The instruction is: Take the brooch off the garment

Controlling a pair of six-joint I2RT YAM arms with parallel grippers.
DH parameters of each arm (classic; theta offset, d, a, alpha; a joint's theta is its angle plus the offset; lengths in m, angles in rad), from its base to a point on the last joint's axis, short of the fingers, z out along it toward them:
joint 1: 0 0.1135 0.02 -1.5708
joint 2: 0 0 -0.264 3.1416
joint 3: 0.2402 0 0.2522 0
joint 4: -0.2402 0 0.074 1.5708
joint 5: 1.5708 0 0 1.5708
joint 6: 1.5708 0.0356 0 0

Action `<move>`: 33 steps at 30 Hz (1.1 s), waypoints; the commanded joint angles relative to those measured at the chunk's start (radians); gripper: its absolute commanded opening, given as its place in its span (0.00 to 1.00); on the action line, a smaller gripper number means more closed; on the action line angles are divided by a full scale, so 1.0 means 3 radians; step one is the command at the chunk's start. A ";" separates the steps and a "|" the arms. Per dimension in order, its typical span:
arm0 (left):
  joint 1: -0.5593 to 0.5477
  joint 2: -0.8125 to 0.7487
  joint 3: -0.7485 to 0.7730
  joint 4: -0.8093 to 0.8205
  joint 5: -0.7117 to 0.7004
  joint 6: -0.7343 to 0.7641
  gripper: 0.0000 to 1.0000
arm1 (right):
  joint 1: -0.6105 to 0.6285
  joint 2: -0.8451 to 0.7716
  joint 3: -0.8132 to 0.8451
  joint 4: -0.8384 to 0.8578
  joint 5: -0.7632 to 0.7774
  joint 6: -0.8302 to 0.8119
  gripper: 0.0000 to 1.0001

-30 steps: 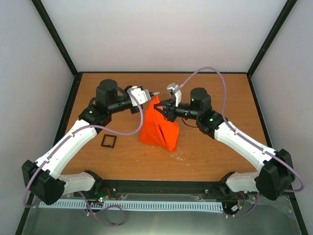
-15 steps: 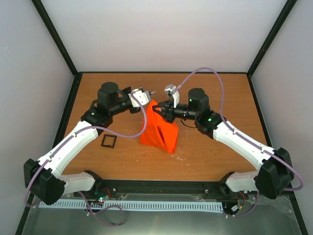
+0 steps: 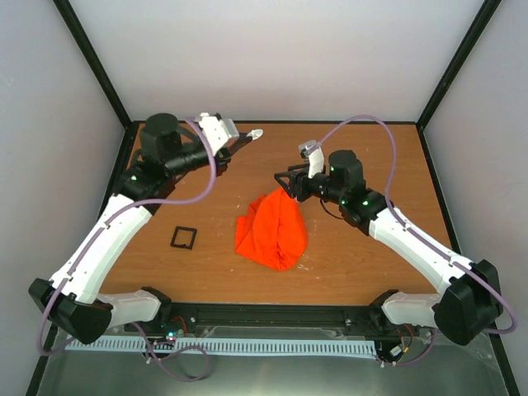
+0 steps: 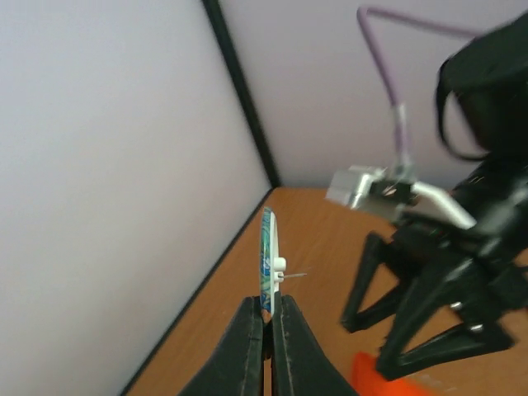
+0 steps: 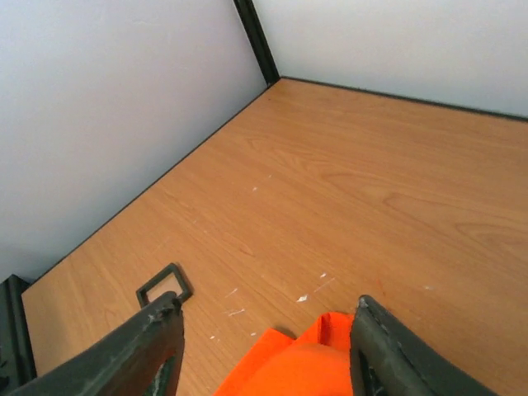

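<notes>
The orange garment (image 3: 272,231) lies in a crumpled heap on the table's middle. Away from it, at the back of the table, is the brooch (image 3: 256,133), a small flat disc. In the left wrist view the brooch (image 4: 267,256) shows edge-on, blue-green patterned, its pin sticking out sideways. My left gripper (image 3: 246,138) is shut on its lower edge, well above and left of the cloth. My right gripper (image 3: 285,183) stands open just over the garment's far end. In the right wrist view its gripper (image 5: 266,307) has nothing between the fingers, and the garment (image 5: 309,367) is below them.
A small black square frame (image 3: 183,238) lies flat on the table left of the garment, and the frame (image 5: 165,285) also shows by the right gripper's left finger. Black-edged walls enclose the back and sides. The right gripper (image 4: 437,289) looms close in the left wrist view.
My right gripper has opened and let go of the garment, which fell from a raised peak into a heap. My left arm rose, carrying the brooch away from the cloth.
</notes>
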 commanded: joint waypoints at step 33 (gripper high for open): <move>0.0227 -0.0042 0.0232 -0.0384 0.1997 -0.1711 0.01 | 0.0445 -0.0330 0.0227 0.1632 -0.0809 0.0645 0.33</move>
